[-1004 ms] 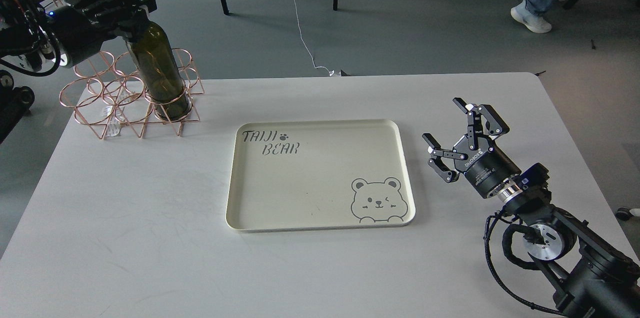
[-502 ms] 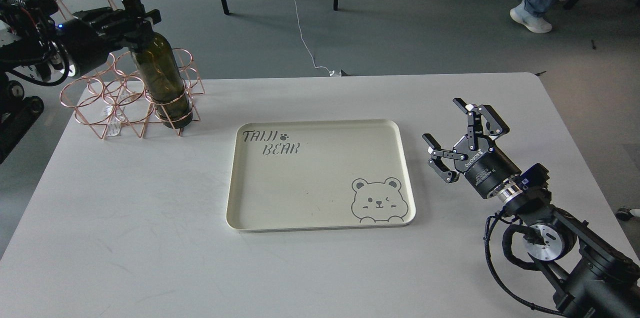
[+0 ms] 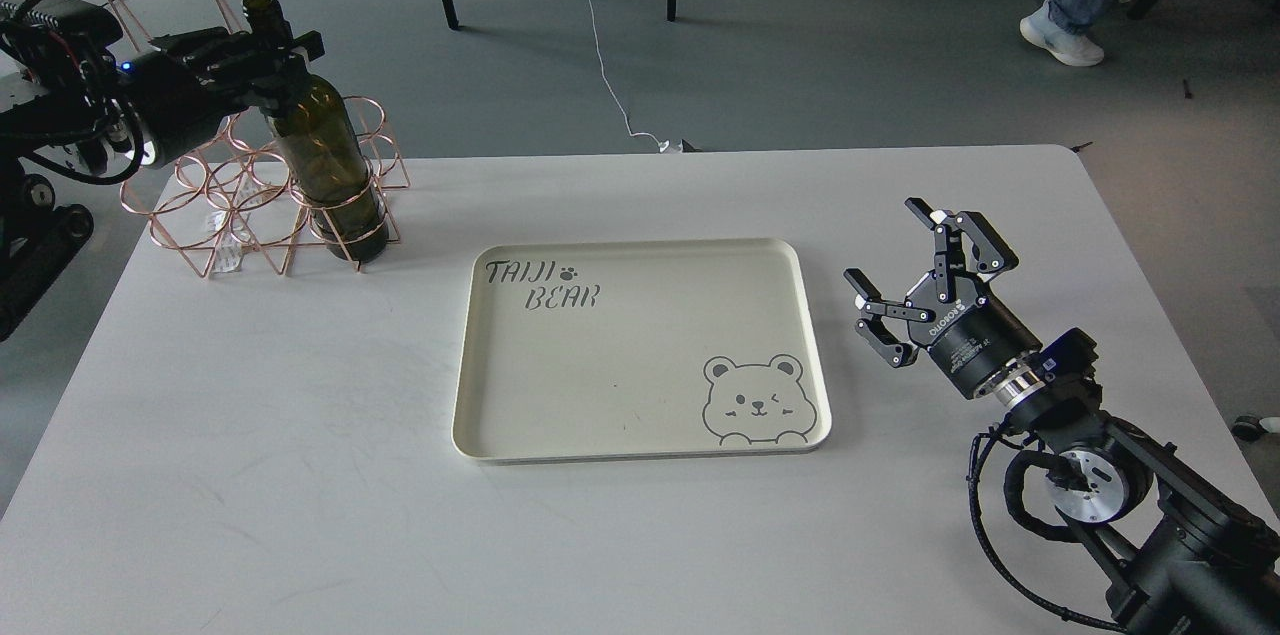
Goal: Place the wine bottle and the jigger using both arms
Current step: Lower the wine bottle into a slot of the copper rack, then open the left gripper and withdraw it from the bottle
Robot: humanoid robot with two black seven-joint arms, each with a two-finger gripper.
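A white surface seen from the robot's own head. At far left, the left hand, black with two fingers, is pinched on the narrow neck of a tall dark olive-green glass wine bottle. Below that hand, the bottle's base sits inside a front ring of a copper wire rack, and the bottle leans with its open mouth tipped back toward the arm. Well to the right of this hand, in the middle of the surface, lies a cream rectangular tray printed with the words TAIJI BEAR and a bear face; nothing rests in it. Further right, just beside the tray's right edge, the right hand hovers with its two black fingers spread wide, holding nothing. The small silver jigger is nowhere in view. The bottle is probably heavy for its width, rigid, smooth and breakable, so a grip on the slim neck may let it swing or slip; a hold just under the lip, or lower on the shoulder, looks steadier. The wire ring around the base could catch it if it is lifted at a tilt.
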